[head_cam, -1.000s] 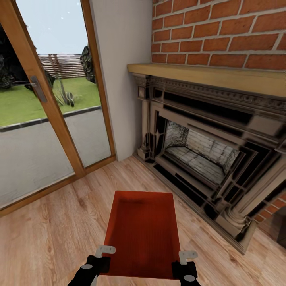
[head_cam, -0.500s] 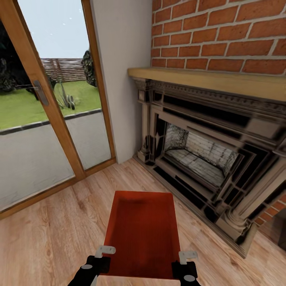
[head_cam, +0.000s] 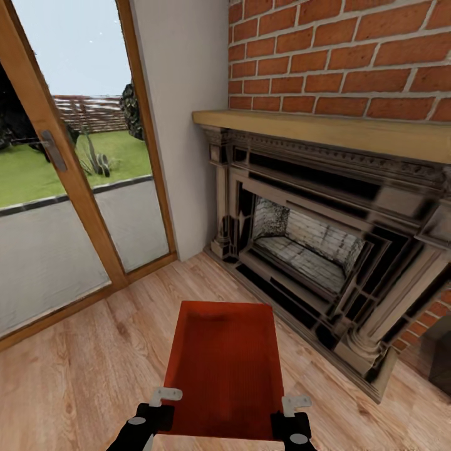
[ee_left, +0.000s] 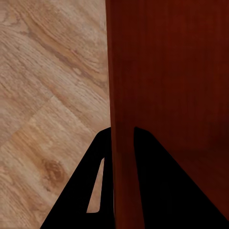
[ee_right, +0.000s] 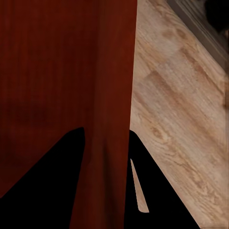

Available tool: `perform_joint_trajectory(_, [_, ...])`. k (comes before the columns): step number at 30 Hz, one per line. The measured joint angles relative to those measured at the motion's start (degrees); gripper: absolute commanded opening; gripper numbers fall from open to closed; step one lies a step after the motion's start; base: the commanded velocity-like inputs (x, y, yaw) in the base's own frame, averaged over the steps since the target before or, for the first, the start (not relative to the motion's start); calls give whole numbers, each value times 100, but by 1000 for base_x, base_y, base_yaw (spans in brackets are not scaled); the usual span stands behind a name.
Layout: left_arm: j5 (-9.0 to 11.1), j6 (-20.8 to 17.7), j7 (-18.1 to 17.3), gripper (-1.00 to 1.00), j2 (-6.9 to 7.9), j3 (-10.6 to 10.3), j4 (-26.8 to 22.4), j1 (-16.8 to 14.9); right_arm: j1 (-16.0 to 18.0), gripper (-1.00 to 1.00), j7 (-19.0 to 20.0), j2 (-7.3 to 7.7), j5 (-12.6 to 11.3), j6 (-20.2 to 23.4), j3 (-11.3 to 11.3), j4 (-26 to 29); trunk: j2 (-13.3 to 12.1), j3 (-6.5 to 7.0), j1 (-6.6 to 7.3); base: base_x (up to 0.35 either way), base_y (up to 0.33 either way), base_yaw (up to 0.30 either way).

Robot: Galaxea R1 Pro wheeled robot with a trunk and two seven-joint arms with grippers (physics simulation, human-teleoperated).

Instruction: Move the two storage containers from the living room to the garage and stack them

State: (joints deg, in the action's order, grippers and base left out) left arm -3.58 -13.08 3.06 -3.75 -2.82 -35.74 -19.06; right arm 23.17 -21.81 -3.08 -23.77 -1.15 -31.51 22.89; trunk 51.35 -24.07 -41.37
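Observation:
One orange-red storage container (head_cam: 225, 369) hangs low in front of me above the living room's wood-plank flooring (head_cam: 88, 376). My left gripper (head_cam: 164, 401) is shut on the container's left wall near its close end. My right gripper (head_cam: 294, 407) is shut on the right wall opposite. In the left wrist view the dark fingers of the left gripper (ee_left: 123, 133) straddle the red wall (ee_left: 124, 71). The right wrist view likewise has the right gripper (ee_right: 106, 131) clamped over the container wall (ee_right: 114, 67). The bin is empty inside.
A red-brick fireplace (head_cam: 313, 250) with a wooden mantel (head_cam: 326, 128) stands close at the front right. Wood-framed glass doors (head_cam: 56, 207) to a garden fill the left. A white wall section (head_cam: 181, 125) separates them. A dark object (head_cam: 441, 357) sits at the far right edge.
The whole picture has shifted: door and fireplace slid leftward, so the camera has moved. The container and both grippers keep the same place and grip.

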Motion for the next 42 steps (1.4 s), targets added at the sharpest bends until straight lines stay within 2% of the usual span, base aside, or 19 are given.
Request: perform_joint_trajectory(42, [18, 18, 7, -100, 5, -12, 2, 0, 0, -100, -10, -1, 10, -3, 0, 10, 0, 108, 0, 0, 0, -283])
